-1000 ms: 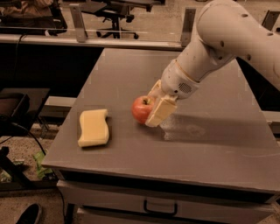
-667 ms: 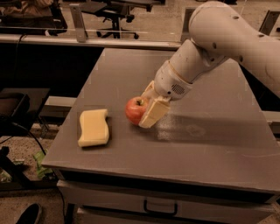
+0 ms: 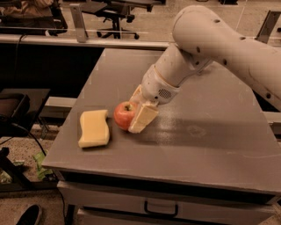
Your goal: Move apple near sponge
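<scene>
Scene: a grey table point(image 3: 210, 145) seen from its front edge, with a pale robot arm point(image 3: 219, 39) reaching in from the upper right and slanting down to the left.
Gripper: the gripper point(image 3: 131, 112) is low over the left half of the table, at the end of the arm's wrist, just right of the sponge.
Fingers: the cream-coloured fingers point(image 3: 144, 117) are opening around the apple. One lies against its front right side with its tip down at the table surface; the other shows behind the fruit's upper right.
Apple: the apple point(image 3: 123, 116) is red, with a short dark stem pointing up. It sits between the fingers at table level, left of the table's middle and toward the front edge. Whether its underside touches the table I cannot tell.
Sponge: the sponge point(image 3: 93, 128) lies flat near the front left corner of the table. It is pale yellow with wavy edges, its long side running roughly front to back.
Apple to sponge: the apple is just beside the sponge's far right corner, with a narrow strip of table between them.
Below the table: a drawer front with a dark handle point(image 3: 161, 208).
Background: office chairs point(image 3: 115, 13) on a light floor beyond the table's far edge.
Floor, lower left: a dark shoe point(image 3: 29, 215).
</scene>
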`<control>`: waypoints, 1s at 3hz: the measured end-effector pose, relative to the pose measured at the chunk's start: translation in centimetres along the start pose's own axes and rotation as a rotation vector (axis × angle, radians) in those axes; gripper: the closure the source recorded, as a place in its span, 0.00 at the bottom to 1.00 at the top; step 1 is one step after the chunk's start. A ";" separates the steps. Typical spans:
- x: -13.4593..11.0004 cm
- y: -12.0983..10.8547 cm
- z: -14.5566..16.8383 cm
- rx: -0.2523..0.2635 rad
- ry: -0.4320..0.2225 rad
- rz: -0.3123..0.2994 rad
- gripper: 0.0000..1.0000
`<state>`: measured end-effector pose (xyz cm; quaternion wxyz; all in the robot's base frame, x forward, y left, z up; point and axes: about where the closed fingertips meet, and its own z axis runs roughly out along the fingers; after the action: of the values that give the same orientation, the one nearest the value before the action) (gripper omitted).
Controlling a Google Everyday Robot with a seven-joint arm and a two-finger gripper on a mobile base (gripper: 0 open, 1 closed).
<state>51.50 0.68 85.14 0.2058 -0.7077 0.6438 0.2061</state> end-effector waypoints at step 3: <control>-0.2 0.4 1.0 -0.009 0.022 -0.022 0.04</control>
<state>51.07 1.39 84.43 0.1978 -0.7179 0.6372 0.1989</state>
